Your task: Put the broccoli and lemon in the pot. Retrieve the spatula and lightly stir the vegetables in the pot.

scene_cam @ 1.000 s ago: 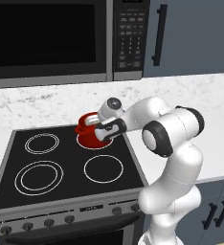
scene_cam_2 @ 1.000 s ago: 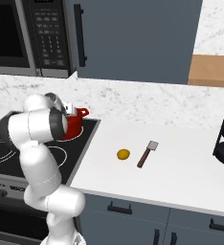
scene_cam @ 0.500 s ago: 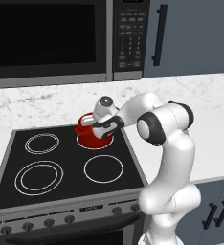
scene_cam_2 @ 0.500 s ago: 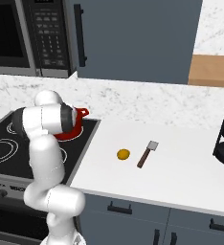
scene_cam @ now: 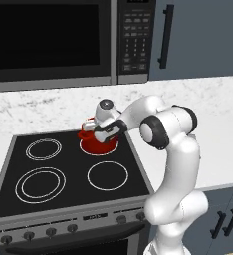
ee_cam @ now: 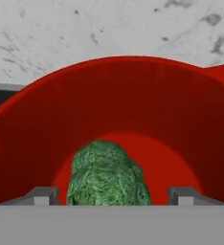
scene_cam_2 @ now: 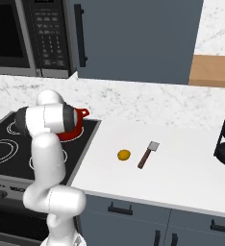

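End effector [ee_cam: 111, 195] hangs spread over the pot [ee_cam: 147, 115], fingertips flanking the broccoli [ee_cam: 107, 174].

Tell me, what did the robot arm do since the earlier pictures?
The pincer slid left along the back of the stove, staying over the red pot, and opened around the broccoli, which now sits inside the pot. The lemon and spatula stayed put on the counter.

pot [scene_cam: 95, 144]: red, rear-right burner (stovetop) | tool [scene_cam: 101, 130]: over its rim
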